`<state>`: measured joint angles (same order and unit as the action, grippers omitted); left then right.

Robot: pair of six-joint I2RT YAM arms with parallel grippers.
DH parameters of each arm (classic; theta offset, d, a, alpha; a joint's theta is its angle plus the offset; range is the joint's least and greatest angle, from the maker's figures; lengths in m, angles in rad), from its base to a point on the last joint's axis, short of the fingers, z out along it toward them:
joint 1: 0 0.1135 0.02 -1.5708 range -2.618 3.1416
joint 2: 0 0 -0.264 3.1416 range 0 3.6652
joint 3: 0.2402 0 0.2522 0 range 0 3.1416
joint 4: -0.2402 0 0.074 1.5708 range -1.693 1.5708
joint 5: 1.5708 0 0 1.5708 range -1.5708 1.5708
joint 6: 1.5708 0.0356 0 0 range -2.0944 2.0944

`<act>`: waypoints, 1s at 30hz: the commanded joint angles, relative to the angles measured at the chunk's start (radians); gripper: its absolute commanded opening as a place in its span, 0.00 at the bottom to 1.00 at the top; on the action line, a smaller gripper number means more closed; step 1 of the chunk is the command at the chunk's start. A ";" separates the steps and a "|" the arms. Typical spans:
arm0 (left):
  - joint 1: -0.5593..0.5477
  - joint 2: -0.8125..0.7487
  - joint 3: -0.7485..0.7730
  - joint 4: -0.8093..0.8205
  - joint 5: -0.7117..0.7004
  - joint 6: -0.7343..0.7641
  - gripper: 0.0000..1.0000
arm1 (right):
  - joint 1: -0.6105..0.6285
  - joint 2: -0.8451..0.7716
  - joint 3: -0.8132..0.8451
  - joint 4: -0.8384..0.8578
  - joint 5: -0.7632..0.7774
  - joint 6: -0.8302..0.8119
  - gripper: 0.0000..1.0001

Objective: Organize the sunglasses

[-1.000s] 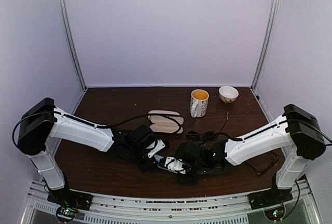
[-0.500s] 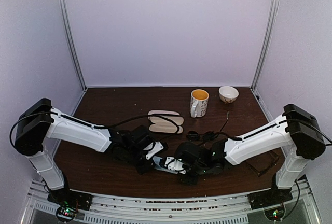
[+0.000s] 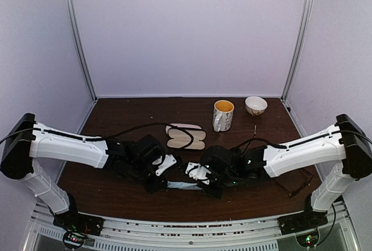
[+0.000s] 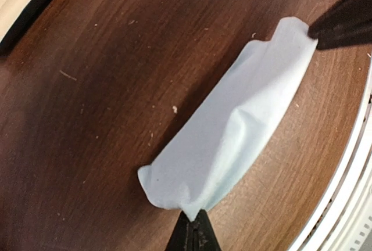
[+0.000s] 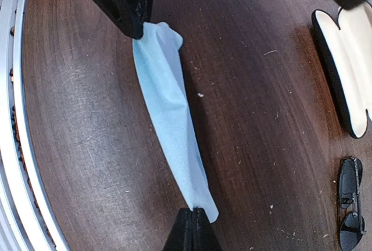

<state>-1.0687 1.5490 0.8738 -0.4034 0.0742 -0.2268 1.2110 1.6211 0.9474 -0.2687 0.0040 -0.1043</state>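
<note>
A light-blue cloth hangs stretched just above the table between my two grippers. My left gripper is shut on one corner of the cloth. At the opposite end of the cloth, my right gripper is shut on it. From above, the left gripper and right gripper face each other near the table's front middle. Black sunglasses lie folded on the wood beside the right arm. A thin-framed pair lies at the front right.
An open cream-lined case lies behind the grippers, also at the edge of the right wrist view as the case. A mug and a small bowl stand at the back. A metal rail runs along the table's front edge.
My right gripper has shut on the cloth. Both grippers have moved up and apart, pulling the cloth out into a strip.
</note>
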 commanded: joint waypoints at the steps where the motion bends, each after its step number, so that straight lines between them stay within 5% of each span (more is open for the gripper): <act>1: 0.010 -0.044 0.046 -0.059 -0.028 -0.025 0.00 | -0.022 -0.049 0.028 -0.026 0.013 0.013 0.00; 13: 0.087 -0.115 0.112 -0.156 0.019 -0.058 0.00 | -0.065 -0.037 0.101 -0.038 -0.009 0.005 0.00; 30: 0.219 -0.019 0.149 -0.194 0.095 -0.092 0.00 | -0.151 0.121 0.245 -0.074 -0.080 -0.018 0.00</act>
<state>-0.8822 1.5066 0.9802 -0.5785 0.1436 -0.3019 1.0828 1.7111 1.1465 -0.3141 -0.0521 -0.1085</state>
